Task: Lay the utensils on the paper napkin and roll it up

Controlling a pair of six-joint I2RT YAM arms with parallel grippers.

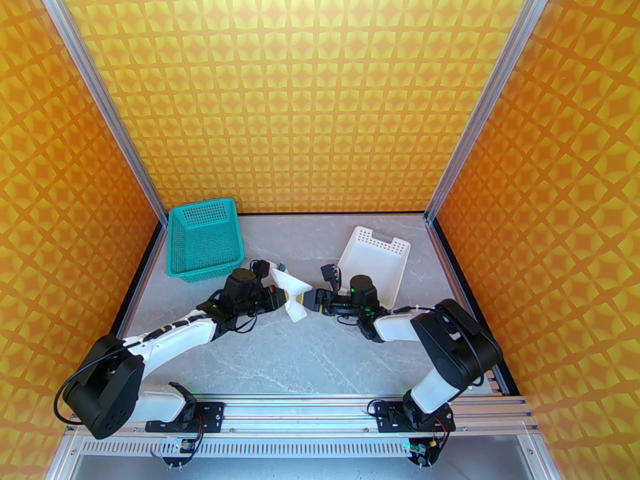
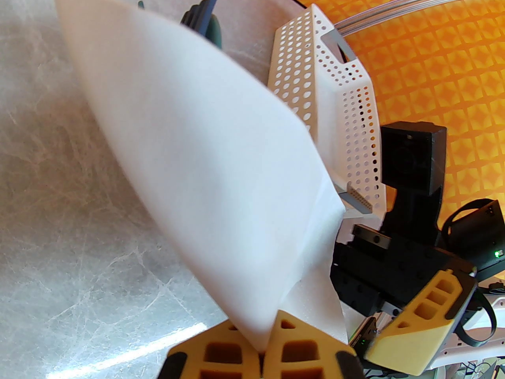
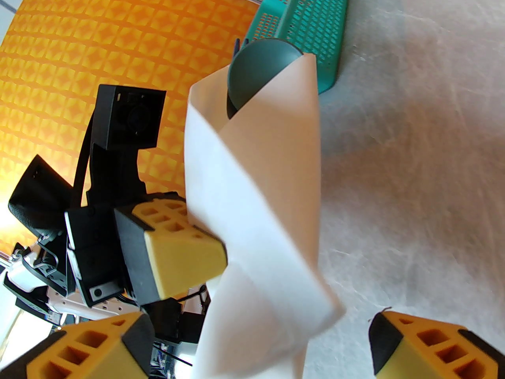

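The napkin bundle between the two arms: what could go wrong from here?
1. Only the left gripper pinches the paper napkin; the right gripper stands open around it, so the loose wrap might unroll.
2. The spoon pokes out one open end; tilted, it could slide out.

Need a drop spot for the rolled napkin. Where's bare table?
Biggest free patch: near table between the left arm, the right arm and the base rail. A smaller gap lies at the far edge between the teal basket and the white tray. Crowded: the middle, where both arms meet around the paper napkin.
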